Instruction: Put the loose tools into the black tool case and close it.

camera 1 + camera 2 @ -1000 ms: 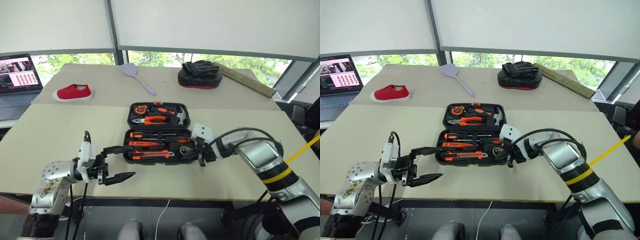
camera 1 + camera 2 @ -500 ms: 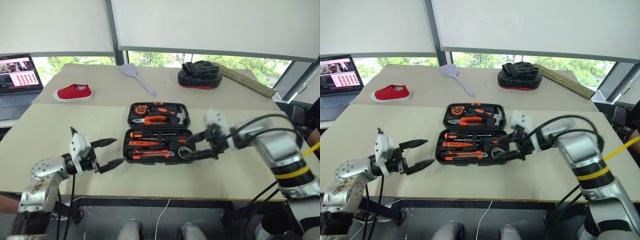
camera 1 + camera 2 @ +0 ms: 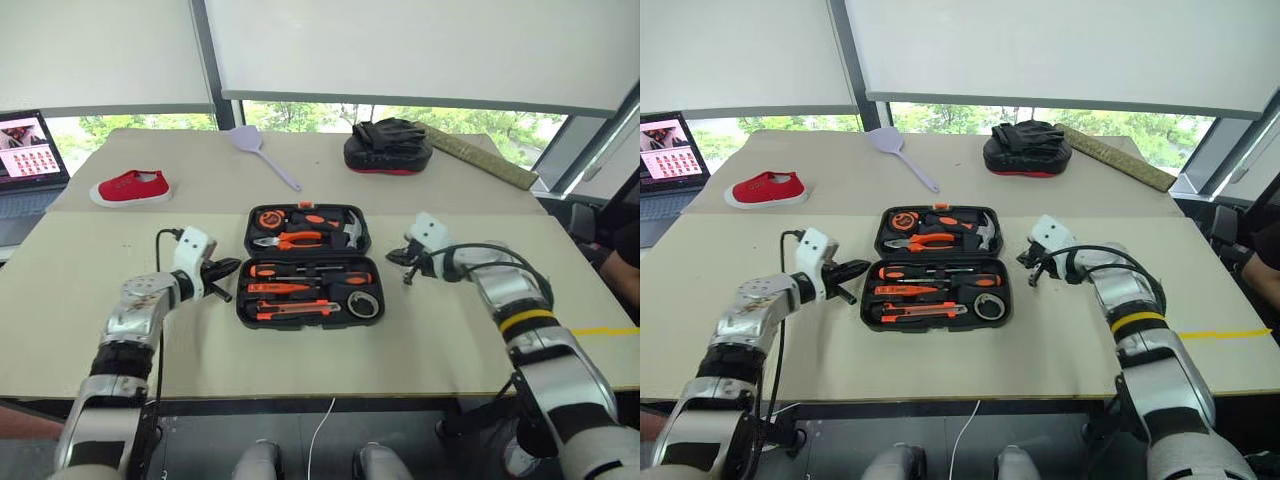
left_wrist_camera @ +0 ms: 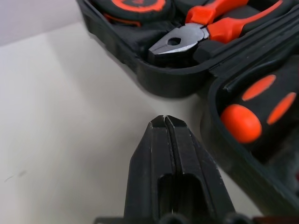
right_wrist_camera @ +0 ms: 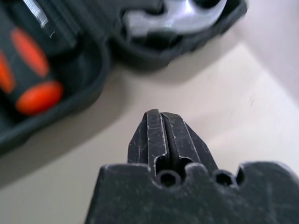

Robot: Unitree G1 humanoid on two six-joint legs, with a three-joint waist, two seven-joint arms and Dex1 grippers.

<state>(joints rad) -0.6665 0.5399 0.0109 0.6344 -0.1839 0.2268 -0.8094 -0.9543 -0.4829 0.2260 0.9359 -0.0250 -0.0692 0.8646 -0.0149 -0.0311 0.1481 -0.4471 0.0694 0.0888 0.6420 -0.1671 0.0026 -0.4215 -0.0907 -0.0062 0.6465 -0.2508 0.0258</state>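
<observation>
Left gripper (image 3: 222, 268) pressed together, empty, just beside the left edge of the black tool case (image 3: 310, 271), which lies open mid-table with the loose tools (image 3: 305, 293) seemingly all seated in both halves; right gripper (image 3: 405, 259) likewise pressed together, empty, by the right edge near the hinge. For the close, get both tips under one half's side rims and swing evenly, checking no handle rides proud. Bare table (image 3: 450, 330) flanks both sides, so there's room

Nothing I can actually read here, honestly. The laptop (image 3: 28, 150) screen has rows of little pictures on it, but any lettering there is way too small to make out.
</observation>
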